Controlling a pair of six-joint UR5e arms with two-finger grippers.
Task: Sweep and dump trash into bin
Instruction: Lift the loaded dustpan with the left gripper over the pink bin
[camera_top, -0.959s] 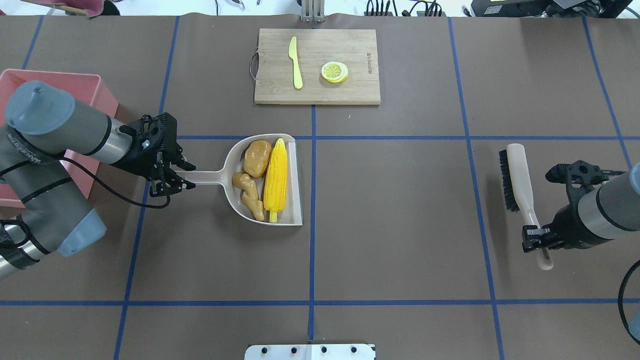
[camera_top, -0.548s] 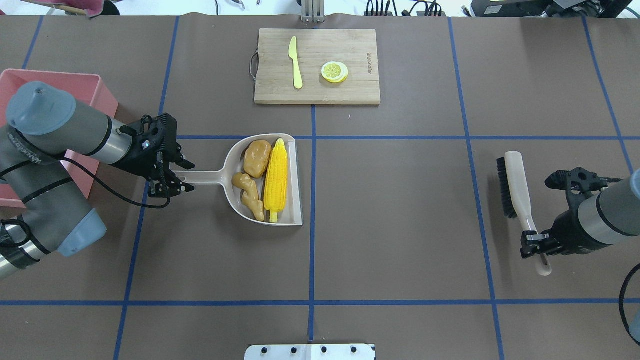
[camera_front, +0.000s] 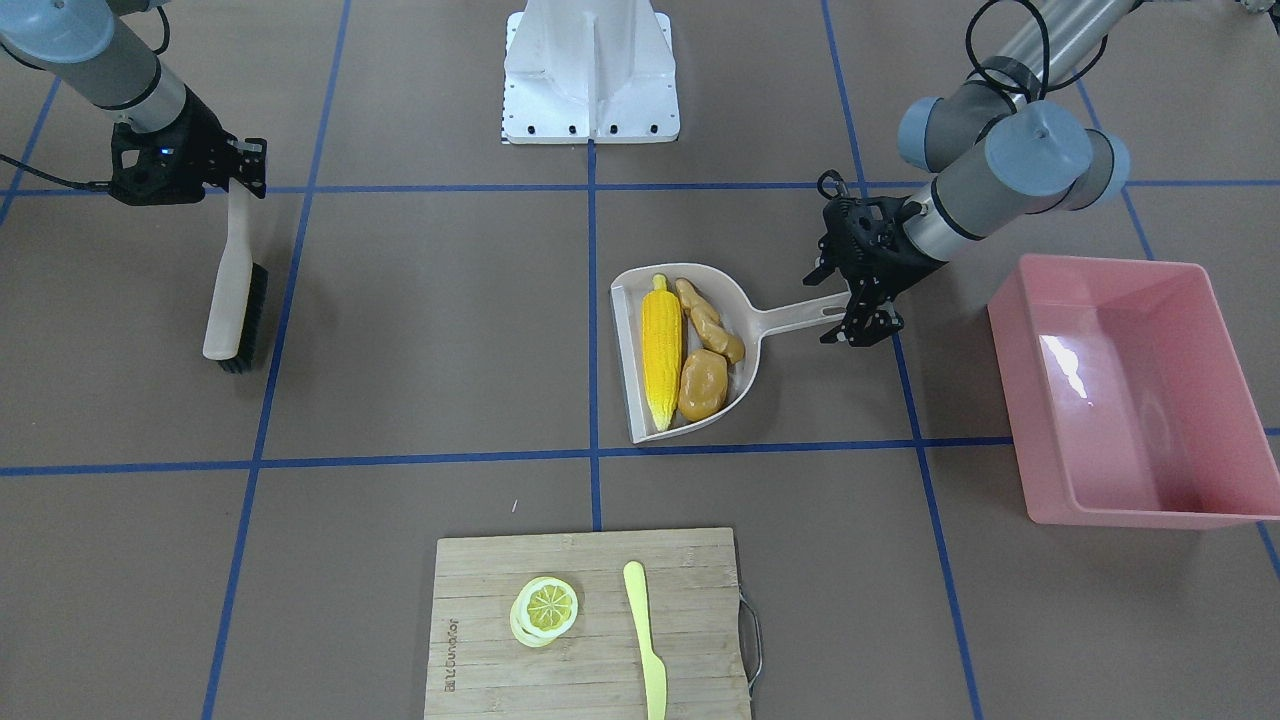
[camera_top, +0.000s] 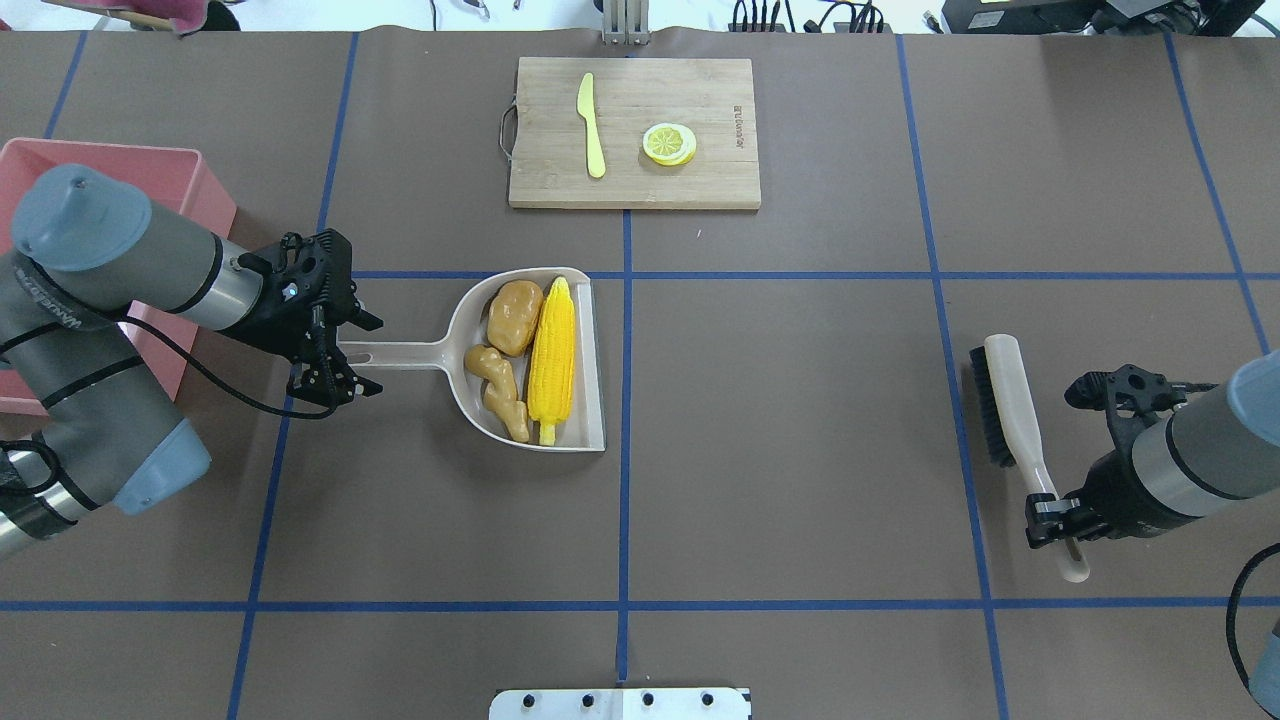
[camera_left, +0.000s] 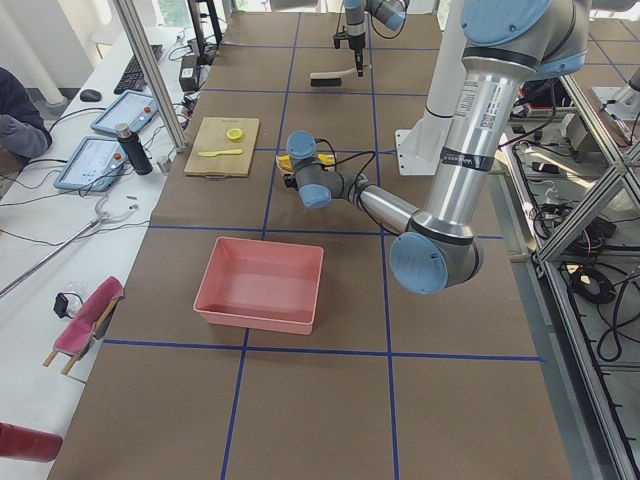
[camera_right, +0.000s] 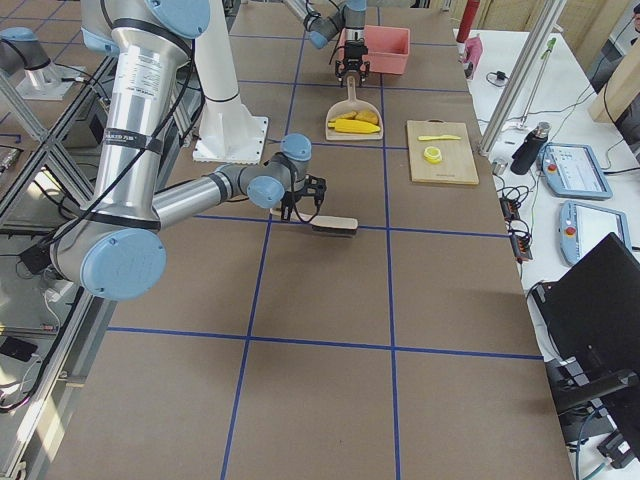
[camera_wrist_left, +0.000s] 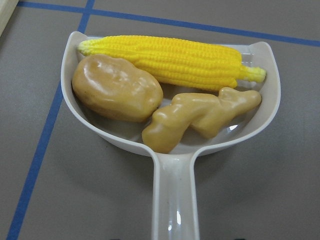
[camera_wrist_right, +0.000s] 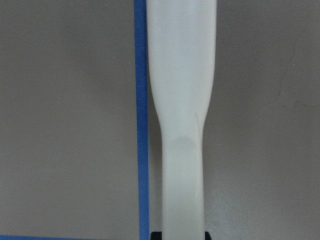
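Note:
The trash lies in a beige dustpan (camera_top: 590, 360) at mid-table: a yellow corn cob (camera_top: 552, 350), a tan potato-like lump (camera_top: 514, 315) and a knobbly ginger-like piece (camera_top: 500, 385). In the left wrist view all three sit in the pan (camera_wrist_left: 172, 150). My left gripper (camera_top: 350, 357) is open, its fingers straddling the end of the dustpan handle (camera_front: 800, 310). The pink bin (camera_front: 1130, 400) stands empty beyond that arm, partly hidden in the overhead view (camera_top: 190, 170). My right gripper (camera_top: 1055, 512) is shut on the handle of a white brush (camera_top: 1005, 420), far from the dustpan.
A wooden cutting board (camera_top: 700, 180) at the table's far side carries a pale yellow knife (camera_top: 590, 125) and a lemon slice (camera_top: 668, 143). The robot's white base plate (camera_front: 590, 90) stands at the near edge. Blue tape lines cross the brown table cover.
My right gripper has carried the brush back toward the robot's side and slightly inward. The left gripper's fingers have spread apart around the dustpan handle; the dustpan and trash stay put.

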